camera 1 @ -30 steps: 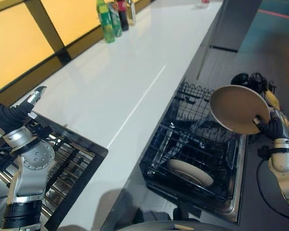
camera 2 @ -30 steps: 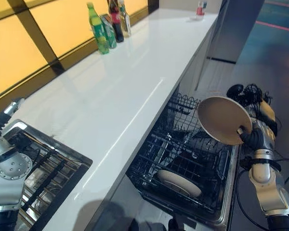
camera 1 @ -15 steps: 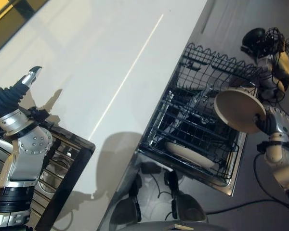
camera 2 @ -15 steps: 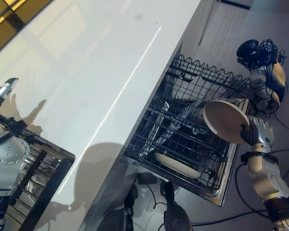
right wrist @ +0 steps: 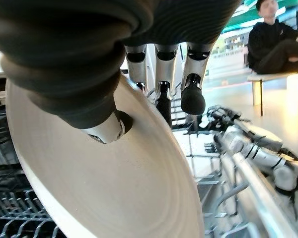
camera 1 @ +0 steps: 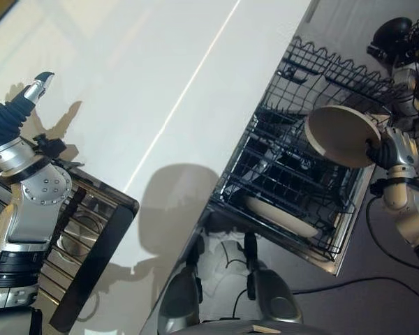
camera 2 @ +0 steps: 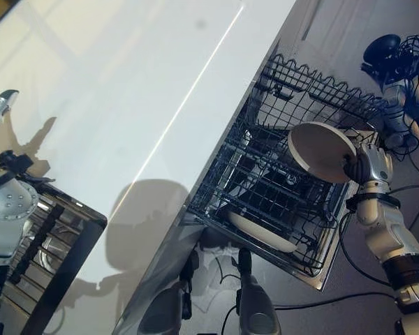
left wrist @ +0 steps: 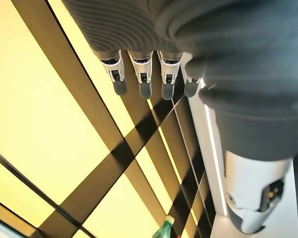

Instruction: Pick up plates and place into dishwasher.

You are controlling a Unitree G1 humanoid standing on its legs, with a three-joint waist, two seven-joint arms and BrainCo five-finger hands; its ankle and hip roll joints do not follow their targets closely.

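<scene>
White and glossy, the surface (camera 1: 146,77) ran from 7 o'clock up toward 1 o'clock, with the open dishwasher rack (camera 1: 293,181) pulled out along its 3 o'clock edge. The right hand (camera 1: 391,148) gripped a beige plate (camera 1: 341,136) by its rim, thumb (right wrist: 105,128) pressed on one face and fingers (right wrist: 192,96) curled behind the other. That plate hung tilted above the 3 o'clock side of the black wire rack, not touching its tines as far as could be told. Lower in the rack, toward 6 o'clock, a second plate (camera 1: 279,215) stood on edge among the wires. Beyond the rack, in the right wrist view, a person (right wrist: 275,37) sat on a bench well apart. At 9 o'clock, the left hand (camera 1: 21,112) was raised over the surface with its fingers (left wrist: 141,79) straight and holding nothing. Just below it, at 8 o'clock, sat a dark-framed drying rack (camera 1: 91,244) of metal bars.
</scene>
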